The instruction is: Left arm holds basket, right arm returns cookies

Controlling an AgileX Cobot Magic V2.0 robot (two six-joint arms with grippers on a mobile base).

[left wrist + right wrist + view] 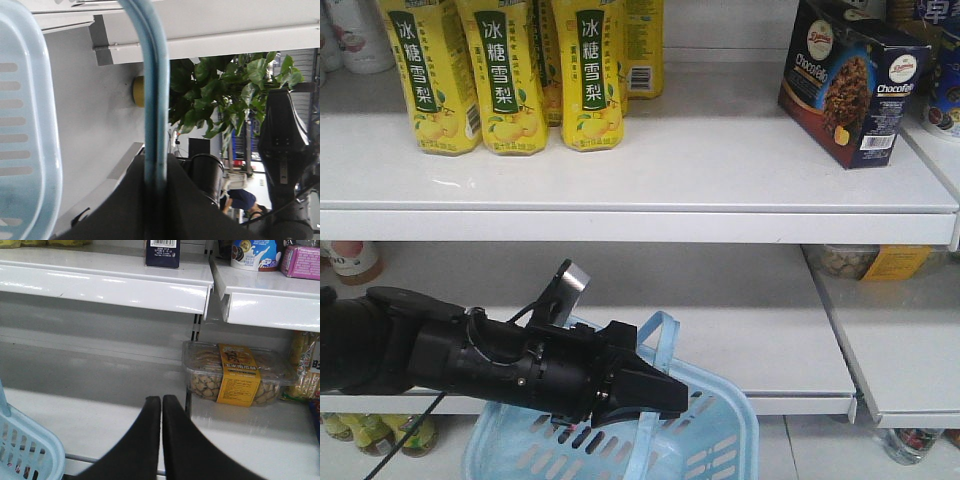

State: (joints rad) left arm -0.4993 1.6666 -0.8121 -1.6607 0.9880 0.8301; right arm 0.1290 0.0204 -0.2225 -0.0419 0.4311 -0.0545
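The light blue basket (720, 440) hangs in front of the lower shelf, its looped handle (660, 335) rising to my left gripper (665, 400). In the left wrist view the left gripper (156, 165) is shut on the handle (152, 75), with the basket's slotted wall (30, 125) to the left. The cookies carton (855, 80) stands on the upper shelf at the right, and its lower end (162, 252) shows in the right wrist view. My right gripper (161, 399) is shut on nothing, low before the lower shelf, right of the basket rim (25, 445).
Tall yellow drink cartons (505, 70) stand at the upper shelf's left. A clear tub of snacks with a yellow label (235, 372) lies on the lower shelf right of a shelf upright (197, 327). A cup (252, 252) and a pink pack (302, 260) sit on the adjoining shelf.
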